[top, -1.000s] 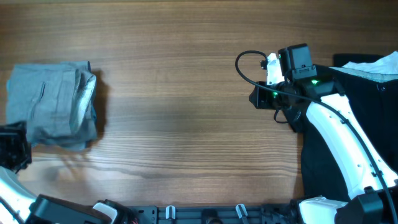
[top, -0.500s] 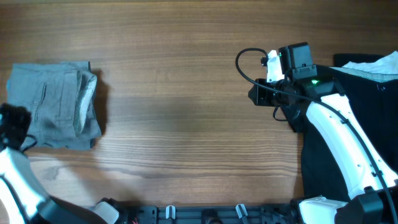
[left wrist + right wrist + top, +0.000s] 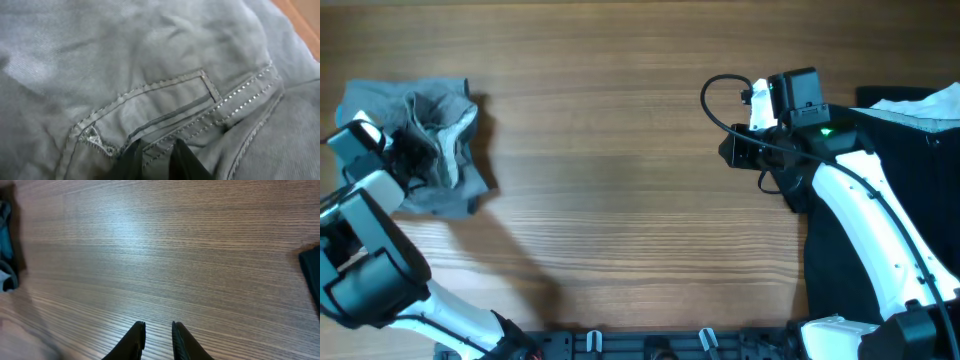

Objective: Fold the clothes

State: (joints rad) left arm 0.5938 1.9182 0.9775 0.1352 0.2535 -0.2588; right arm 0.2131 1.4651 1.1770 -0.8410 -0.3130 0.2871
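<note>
One wood-grain table (image 3: 620, 200) — grey trousers (image 3: 445, 195) left, black garment (image 3: 935, 190) right.

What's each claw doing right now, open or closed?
Left gripper: slightly open and opening, on the grey trousers.
Right gripper: partly open, holding nothing, over the table.

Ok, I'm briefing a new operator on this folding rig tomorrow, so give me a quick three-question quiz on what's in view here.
1. True or false: the right claw grips cloth.
2. In the overhead view, the grey trousers lie: A) at the left end of the table, B) in its middle, C) at its right end.
3. Which claw is down on the grey trousers?

Key:
1. False. It hangs over bare wood with nothing between its fingers.
2. A.
3. The left claw, by a stitched seam.
</note>
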